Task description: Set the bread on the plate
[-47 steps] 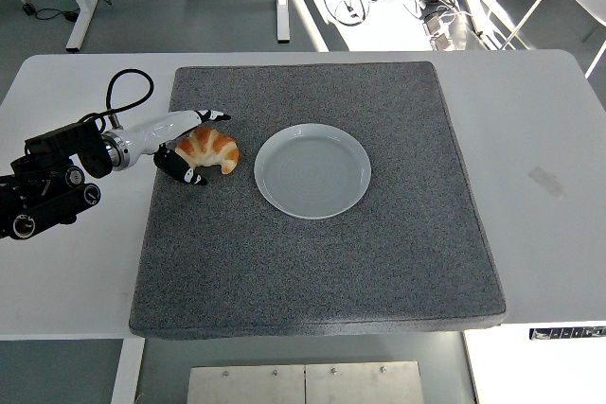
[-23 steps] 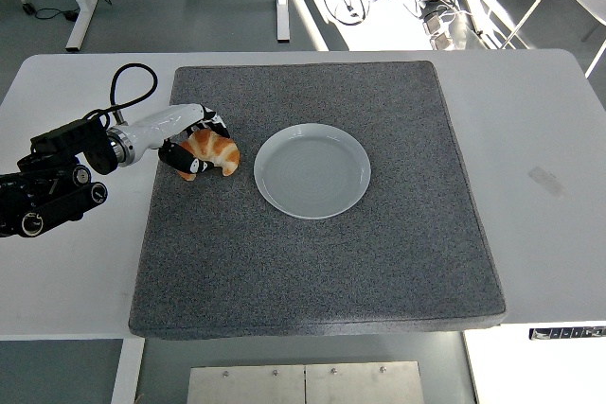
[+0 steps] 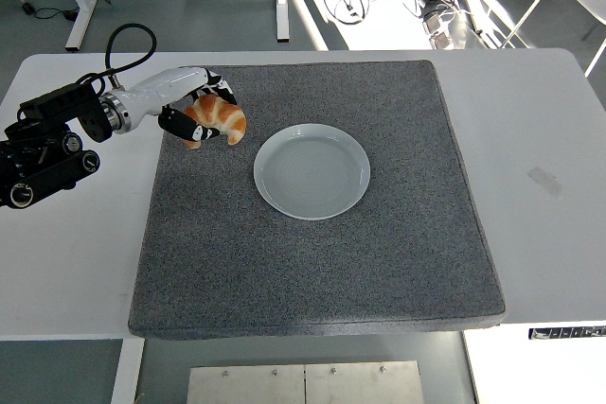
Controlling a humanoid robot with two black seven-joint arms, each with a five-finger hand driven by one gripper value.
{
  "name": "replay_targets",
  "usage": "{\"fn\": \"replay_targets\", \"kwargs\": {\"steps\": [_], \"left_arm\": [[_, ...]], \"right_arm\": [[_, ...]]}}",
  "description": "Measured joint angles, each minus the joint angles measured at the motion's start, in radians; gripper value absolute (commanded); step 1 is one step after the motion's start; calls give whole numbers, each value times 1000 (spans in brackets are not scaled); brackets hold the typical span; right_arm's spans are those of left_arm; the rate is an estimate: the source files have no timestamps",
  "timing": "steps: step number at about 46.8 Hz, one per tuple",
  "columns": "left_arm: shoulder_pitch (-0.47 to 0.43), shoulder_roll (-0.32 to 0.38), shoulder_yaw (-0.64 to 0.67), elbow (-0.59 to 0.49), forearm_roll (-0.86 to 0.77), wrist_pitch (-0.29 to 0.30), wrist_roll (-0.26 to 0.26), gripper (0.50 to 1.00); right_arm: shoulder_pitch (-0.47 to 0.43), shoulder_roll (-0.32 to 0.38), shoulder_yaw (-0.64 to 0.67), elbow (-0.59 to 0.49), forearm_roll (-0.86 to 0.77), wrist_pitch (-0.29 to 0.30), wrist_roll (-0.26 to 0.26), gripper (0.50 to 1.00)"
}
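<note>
White plate (image 3: 311, 170) lying empty near the centre of the grey mat (image 3: 312, 262) on the white surface (image 3: 66, 262). Farther back and to its left, the left hand (image 3: 194, 111), fingers closed around the croissant-shaped bread (image 3: 220, 120), near the mat's far-left corner.

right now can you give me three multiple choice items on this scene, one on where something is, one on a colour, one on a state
1. Where is the plate?
A. near the middle of the grey mat
B. on the bare white table, off the mat
C. stacked under the croissant

2. What colour is the plate?
A. red
B. black
C. white

3. What is the left hand doing?
A. resting open on the table
B. fingers closed around the croissant
C. pressing flat on the plate

Answers: 1 A, the plate sits on the mat, roughly central. 2 C, it shows pale white against the grey. 3 B, dark fingers wrap the croissant left of the plate, which is empty.
</note>
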Motion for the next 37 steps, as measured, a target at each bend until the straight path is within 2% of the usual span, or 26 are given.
{"fn": "replay_targets", "kwargs": {"steps": [17,28,37], "left_arm": [[-135,28,2,2,2,-50,-1,500],[-147,12,9,17,2,-53,0,500],[-150,-88,51,56,0,-55,-2,500]], "right_arm": [[0,0,0,0,0,0,0,1000],[0,0,0,0,0,0,0,1000],[0,0,0,0,0,0,0,1000]]}}
